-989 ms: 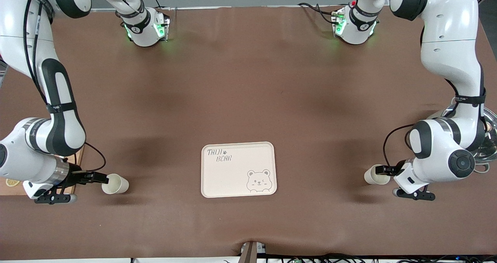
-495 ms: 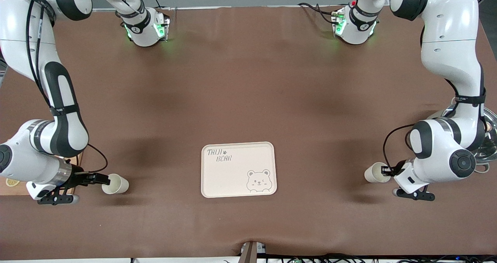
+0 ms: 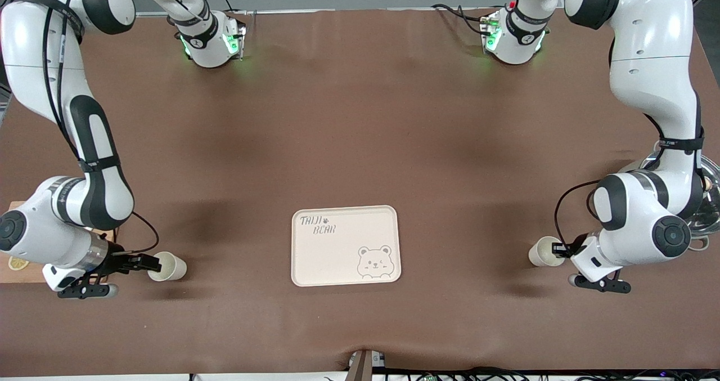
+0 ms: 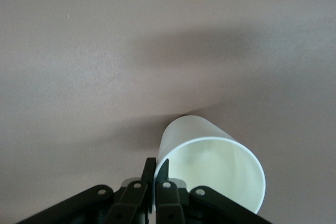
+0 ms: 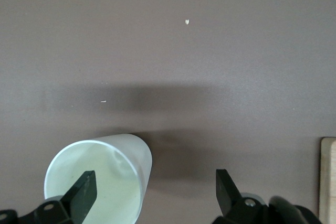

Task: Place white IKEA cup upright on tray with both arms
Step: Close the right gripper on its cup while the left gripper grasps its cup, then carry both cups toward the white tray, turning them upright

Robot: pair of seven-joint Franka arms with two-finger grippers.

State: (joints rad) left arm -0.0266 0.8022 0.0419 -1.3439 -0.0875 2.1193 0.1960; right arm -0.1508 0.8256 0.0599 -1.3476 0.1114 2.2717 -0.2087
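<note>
A brown, matte cloth covers the table (image 3: 360,144) from edge to edge, and most of it lies bare; the wide middle stretch between the two arm bases and the tray is open, as is the strip along the edge nearest the front camera. The cream tray (image 3: 315,263) sits flat near that edge, a rounded rectangle with a raised rim, grey lettering in one corner and a bear face in another; it stands well apart from both cups.

Two white cups lie on their sides, one toward each end of the table. The cup at the right arm's end (image 3: 169,267) has its long axis running along the table's length, its mouth turned toward the right gripper (image 3: 147,264) and its base toward the tray; the gripper's fingers are spread wide, one black fingertip (image 5: 84,191) inside the mouth and the other clear of the wall. The cup at the left arm's end (image 3: 543,252) also lies along the table's length, mouth toward the left gripper (image 3: 557,250); in the left wrist view that gripper's fingers are drawn narrow, pinching the thin rim of the cup (image 4: 210,169). Both cups look smooth and slightly tapered. A pale wooden board (image 3: 17,257) pokes out under the right arm at the table's edge.
</note>
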